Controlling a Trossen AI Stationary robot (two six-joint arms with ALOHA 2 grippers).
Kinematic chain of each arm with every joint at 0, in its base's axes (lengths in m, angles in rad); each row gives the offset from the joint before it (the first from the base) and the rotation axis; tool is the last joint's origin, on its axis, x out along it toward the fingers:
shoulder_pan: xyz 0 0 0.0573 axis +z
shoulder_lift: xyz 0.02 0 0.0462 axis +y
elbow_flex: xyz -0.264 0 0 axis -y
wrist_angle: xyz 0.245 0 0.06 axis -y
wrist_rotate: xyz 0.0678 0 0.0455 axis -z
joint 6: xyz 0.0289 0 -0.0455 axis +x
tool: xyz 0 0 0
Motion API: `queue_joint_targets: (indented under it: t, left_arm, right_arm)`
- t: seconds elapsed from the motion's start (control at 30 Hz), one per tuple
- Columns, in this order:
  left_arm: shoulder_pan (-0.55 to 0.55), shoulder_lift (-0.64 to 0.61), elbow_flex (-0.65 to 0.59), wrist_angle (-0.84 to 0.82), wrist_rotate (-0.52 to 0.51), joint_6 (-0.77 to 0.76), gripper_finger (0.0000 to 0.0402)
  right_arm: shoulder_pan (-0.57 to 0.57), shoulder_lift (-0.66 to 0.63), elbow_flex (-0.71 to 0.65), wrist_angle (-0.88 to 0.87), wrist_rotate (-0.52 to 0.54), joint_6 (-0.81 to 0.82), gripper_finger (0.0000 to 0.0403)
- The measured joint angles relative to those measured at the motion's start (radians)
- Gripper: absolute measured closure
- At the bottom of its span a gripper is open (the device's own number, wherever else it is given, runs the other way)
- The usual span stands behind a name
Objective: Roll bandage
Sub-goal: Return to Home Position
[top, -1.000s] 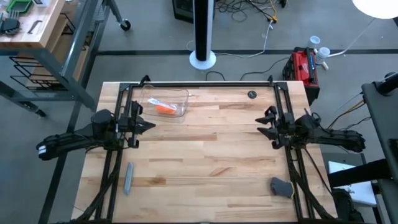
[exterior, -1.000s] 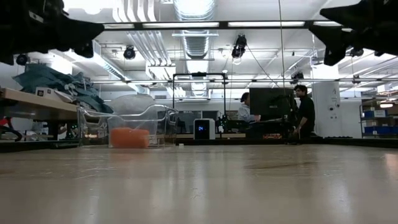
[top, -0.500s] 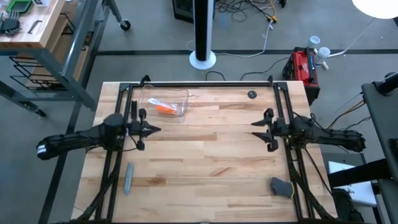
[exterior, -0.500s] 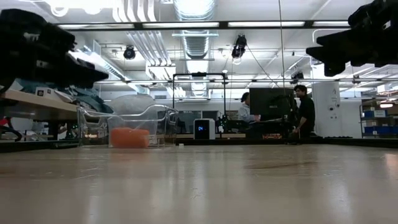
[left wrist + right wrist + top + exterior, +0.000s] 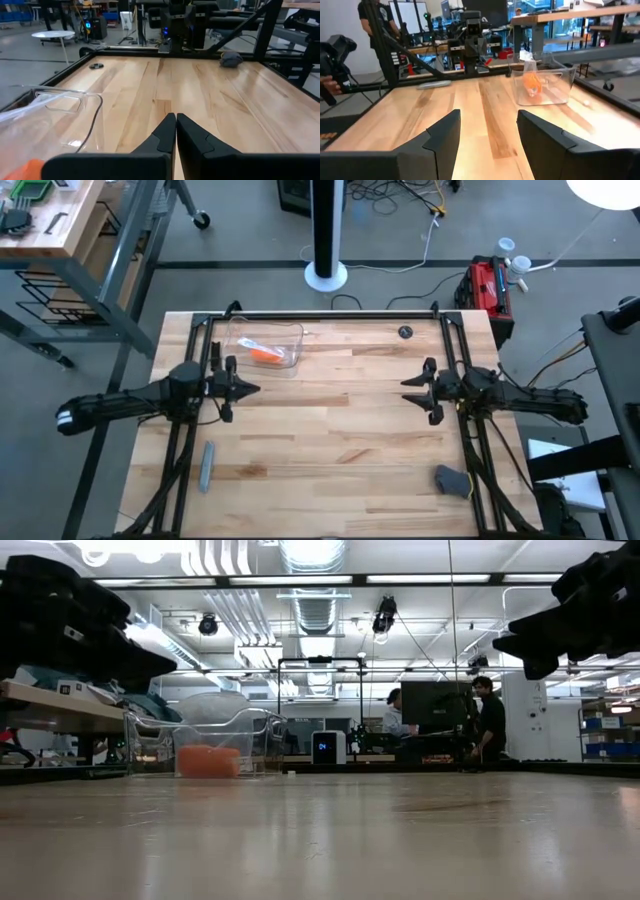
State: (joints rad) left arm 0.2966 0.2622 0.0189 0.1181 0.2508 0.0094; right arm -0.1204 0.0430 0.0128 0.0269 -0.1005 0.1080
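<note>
The orange bandage [image 5: 264, 353] lies inside a clear plastic container [image 5: 268, 347] at the table's far left; it also shows as an orange roll [image 5: 208, 761] in the low view and as an orange roll [image 5: 532, 84] in the right wrist view. My left gripper [image 5: 254, 390] hovers shut above the table, just near of the container; its fingertips [image 5: 175, 122] touch each other. My right gripper [image 5: 404, 390] hovers open at the table's right, with nothing between its fingers.
A grey bar [image 5: 206, 465] lies near the left front edge. A dark grey lump [image 5: 452, 479] sits at the right front. A small black disc [image 5: 404, 332] lies at the far right. Black rails [image 5: 330, 314] frame the table. People stand in the room beyond.
My left gripper has gone toward the table's middle and come lower, staying level. My right gripper has also moved inward, toward the table's left, and sunk a little. The bandage and container have stayed put.
</note>
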Motion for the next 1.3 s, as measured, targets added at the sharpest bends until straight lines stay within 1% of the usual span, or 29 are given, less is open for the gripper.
queue_joint_targets:
  t: [0.2,0.4,0.73,1.3]
  left_arm:
    - [0.0,0.022,0.0,0.001,0.0,0.0,0.0392]
    - [0.0,0.049,0.0,0.001,-0.001,0.0,0.039]
    - [0.0,0.094,0.0,0.001,-0.001,0.0,0.0401]
    - [0.0,0.154,0.0,0.001,-0.001,0.0,0.0377]
  right_arm:
    - [0.0,0.004,0.0,0.0,0.0,-0.06,0.0213]
    - [0.0,0.004,-0.001,0.0,-0.001,-0.056,0.0213]
    - [0.0,0.004,-0.001,0.0,-0.001,-0.056,0.0213]
    - [0.0,0.004,-0.002,0.0,-0.002,-0.056,0.0213]
